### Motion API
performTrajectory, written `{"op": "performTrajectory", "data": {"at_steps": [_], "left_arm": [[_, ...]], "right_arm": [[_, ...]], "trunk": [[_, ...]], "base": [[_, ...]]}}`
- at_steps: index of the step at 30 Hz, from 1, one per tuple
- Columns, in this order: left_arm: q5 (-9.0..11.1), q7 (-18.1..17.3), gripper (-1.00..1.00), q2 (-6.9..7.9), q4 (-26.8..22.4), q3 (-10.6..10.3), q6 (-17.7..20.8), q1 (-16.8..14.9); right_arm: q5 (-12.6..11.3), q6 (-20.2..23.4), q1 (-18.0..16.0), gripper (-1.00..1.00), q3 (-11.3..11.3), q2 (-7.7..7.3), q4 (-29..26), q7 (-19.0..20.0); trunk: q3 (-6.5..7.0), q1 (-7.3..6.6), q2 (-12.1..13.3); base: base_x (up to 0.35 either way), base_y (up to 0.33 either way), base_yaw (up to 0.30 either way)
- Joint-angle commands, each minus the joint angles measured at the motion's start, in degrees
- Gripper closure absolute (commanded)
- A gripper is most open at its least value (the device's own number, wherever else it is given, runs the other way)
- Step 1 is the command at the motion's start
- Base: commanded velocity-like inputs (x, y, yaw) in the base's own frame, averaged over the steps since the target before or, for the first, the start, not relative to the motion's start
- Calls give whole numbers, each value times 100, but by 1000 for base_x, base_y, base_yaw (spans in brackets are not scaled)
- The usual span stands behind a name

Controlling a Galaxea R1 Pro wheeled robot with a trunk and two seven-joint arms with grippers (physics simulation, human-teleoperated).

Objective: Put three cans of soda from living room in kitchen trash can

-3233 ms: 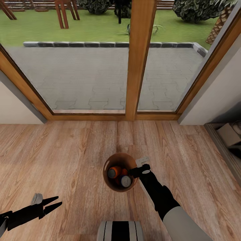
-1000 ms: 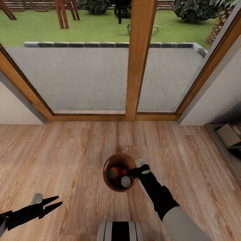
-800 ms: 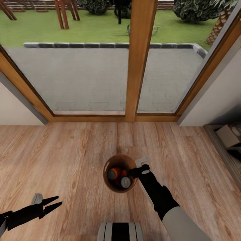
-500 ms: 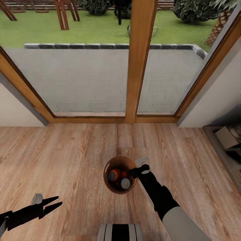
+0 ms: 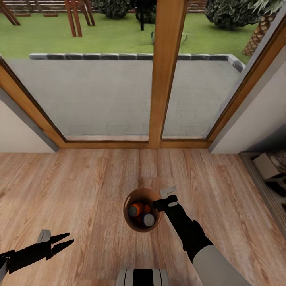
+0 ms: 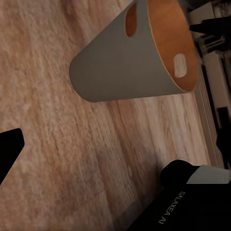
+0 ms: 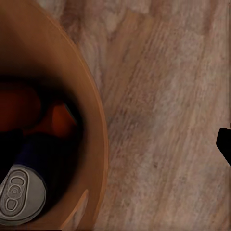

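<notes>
The tash can [image 5: 142, 194] stands upright on the wood floor, copper-brown inside and pale grey outside [image 6: 125, 72]. Orange cans of soda [image 5: 140, 207] lie inside it; two grey ends show, with more orange between them. One grey end [image 7: 21, 192] and orange bodies show past the rim [image 7: 94, 130] in the right wrist view. My right gripper [image 5: 162, 198] hovers at the bin's right rim, open, holding nothing; one black fingertip [image 7: 225, 147] is outside the bin. My left gripper [image 5: 70, 239] is open and empty, low at the left, well apart from the bin.
Glass patio doors with a thick wooden post [image 5: 169, 71] close the floor ahead. A white wall [image 5: 258, 111] and a low shelf unit [image 5: 270, 171] stand at the right. My base [image 5: 143, 277] is just behind the bin. Open wood floor lies to the left.
The whole picture has slid down a little, so the camera moved. The bin and floor shifted with it and sit slightly lower against my right gripper. Both arms hold their pose.
</notes>
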Motion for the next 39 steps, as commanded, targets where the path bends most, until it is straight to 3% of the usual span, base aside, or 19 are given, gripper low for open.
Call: {"op": "performTrajectory", "data": {"at_steps": [1,28,39], "left_arm": [[-1,0,-100,0,0,0,0,0],[-5,17,-100,0,3,0,0,1],[-6,18,-100,0,9,0,0,1]], "right_arm": [[0,0,0,-100,0,1,0,0],[0,0,0,-100,0,24,0,0],[0,0,5,-100,0,26,0,2]], "trunk": [[18,-23,42],[507,-616,1125],[787,-857,1566]], "base": [[0,0,0],[0,0,0],[0,0,0]]}}
